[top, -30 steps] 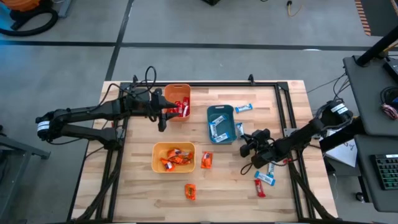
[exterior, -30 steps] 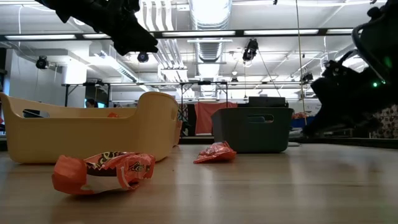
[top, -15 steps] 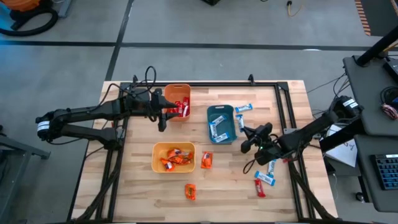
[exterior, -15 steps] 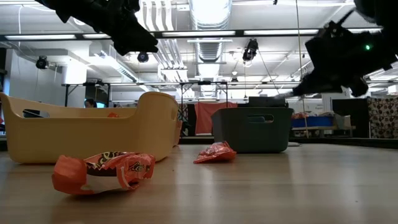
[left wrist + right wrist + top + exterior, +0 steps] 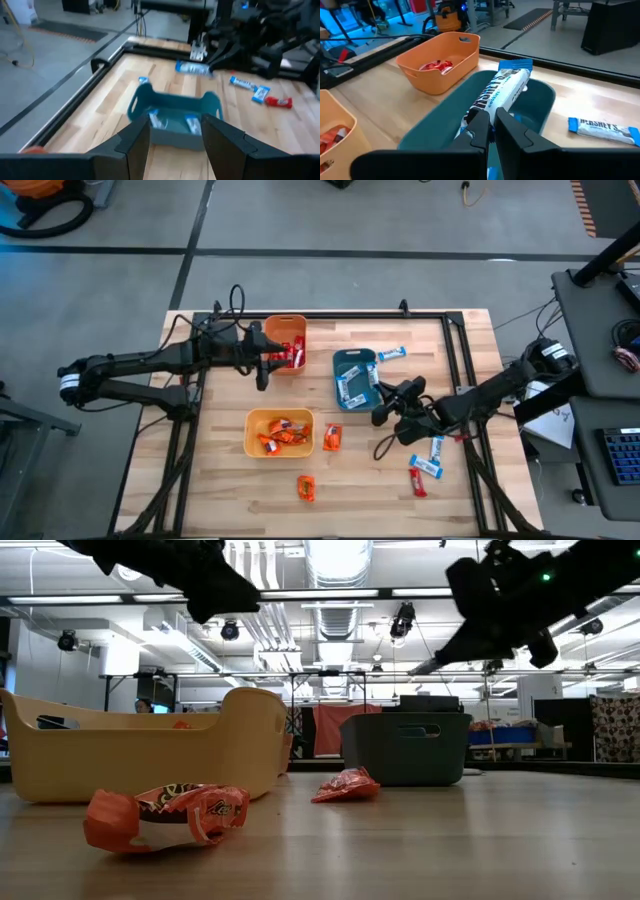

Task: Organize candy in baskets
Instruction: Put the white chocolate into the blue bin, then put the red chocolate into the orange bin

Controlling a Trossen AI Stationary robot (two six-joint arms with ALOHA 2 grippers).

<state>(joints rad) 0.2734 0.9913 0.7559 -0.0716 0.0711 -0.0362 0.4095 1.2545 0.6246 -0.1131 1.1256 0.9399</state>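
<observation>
My right gripper [image 5: 379, 407] is shut on a light blue and white candy bar [image 5: 506, 91], held above the right rim of the teal basket [image 5: 352, 366], which holds a few blue bars. My left gripper [image 5: 268, 358] hovers open and empty over the left side of the orange basket [image 5: 287, 330], where red candies lie. The yellow basket [image 5: 279, 445] holds orange candies. Loose on the table lie two orange candies [image 5: 331, 437] [image 5: 306, 488], blue bars [image 5: 392, 354] [image 5: 436, 450] and a red one [image 5: 418, 483]. My right gripper pinches the candy bar's near end [image 5: 492, 111] between its two fingers. The fingers come from the table's right side, near level, and lie along the bar. The bar sticks out ahead of the fingertips, tilted up, clear of the table and the teal basket.
A black metal frame [image 5: 340, 317] runs along the table's far edge and down both sides. A loose orange candy lies between the yellow basket and the loose bars at the right. In the low view an orange candy [image 5: 165, 817] lies close to the camera.
My right gripper has risen from near the table and moved toward the table's left, to the teal basket, staying shut on the blue candy bar, which went with it, lifted clear. The wrist has turned somewhat on the way.
</observation>
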